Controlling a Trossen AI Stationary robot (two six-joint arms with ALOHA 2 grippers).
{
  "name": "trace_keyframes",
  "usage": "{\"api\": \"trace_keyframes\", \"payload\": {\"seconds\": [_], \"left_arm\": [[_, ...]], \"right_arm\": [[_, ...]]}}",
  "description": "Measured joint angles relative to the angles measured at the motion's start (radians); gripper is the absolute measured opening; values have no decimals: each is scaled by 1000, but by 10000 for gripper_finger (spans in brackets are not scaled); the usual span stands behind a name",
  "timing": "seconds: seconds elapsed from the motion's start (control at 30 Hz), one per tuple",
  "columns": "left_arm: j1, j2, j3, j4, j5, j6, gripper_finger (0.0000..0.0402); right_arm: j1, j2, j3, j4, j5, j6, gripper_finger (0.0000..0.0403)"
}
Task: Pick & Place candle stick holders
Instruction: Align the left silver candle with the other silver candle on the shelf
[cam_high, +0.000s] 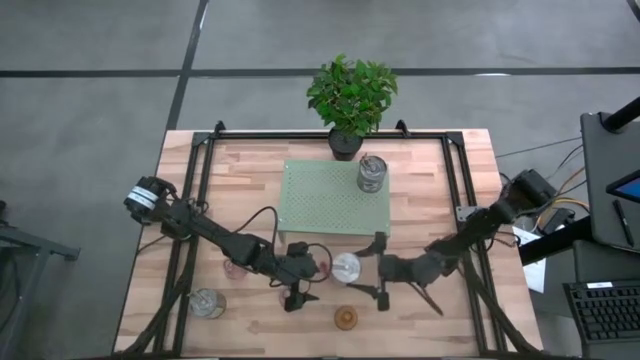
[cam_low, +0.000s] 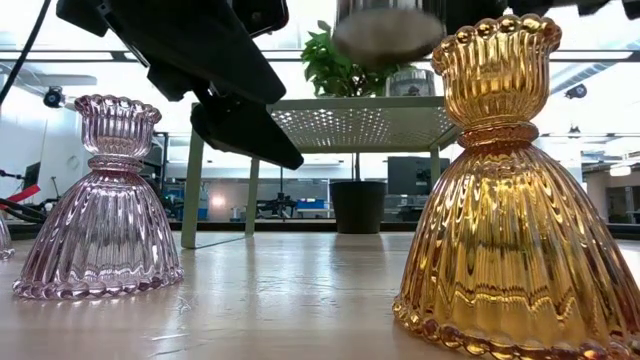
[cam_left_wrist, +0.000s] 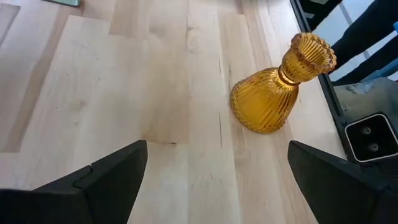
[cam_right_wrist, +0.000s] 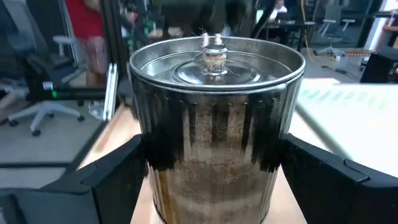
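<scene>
My right tool (cam_right_wrist: 211, 186) grips a slick, rigid silver holder (cam_right_wrist: 214, 124) by its sides at center, while my left tool (cam_left_wrist: 217, 180) gapes empty, fragile amber holder (cam_left_wrist: 277, 90) at two o'clock.

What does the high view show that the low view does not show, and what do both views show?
Only the high view shows the whole table, both arms, the left pincer open above bare wood, the right pincer around a silvery holder, another silvery holder on the green perforated shelf, and a third near the left front corner. Only the low view shows the ribbed, bell-shaped glass and the room behind. Both show the amber holder, a pink holder and the potted plant.
</scene>
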Motion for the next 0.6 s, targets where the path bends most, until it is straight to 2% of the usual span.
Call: {"api": "trace_keyframes", "payload": {"seconds": [0.33,0.47,0.6], "left_arm": [[0,0,0,9,-13,6,389],[0,0,0,16,-19,13,388],[0,0,0,17,-31,21,388]], "right_arm": [[0,-232,-5,-291,173,-7,331],[0,-306,-16,-302,196,-20,331],[0,-364,-39,-315,287,-9,331]]}}
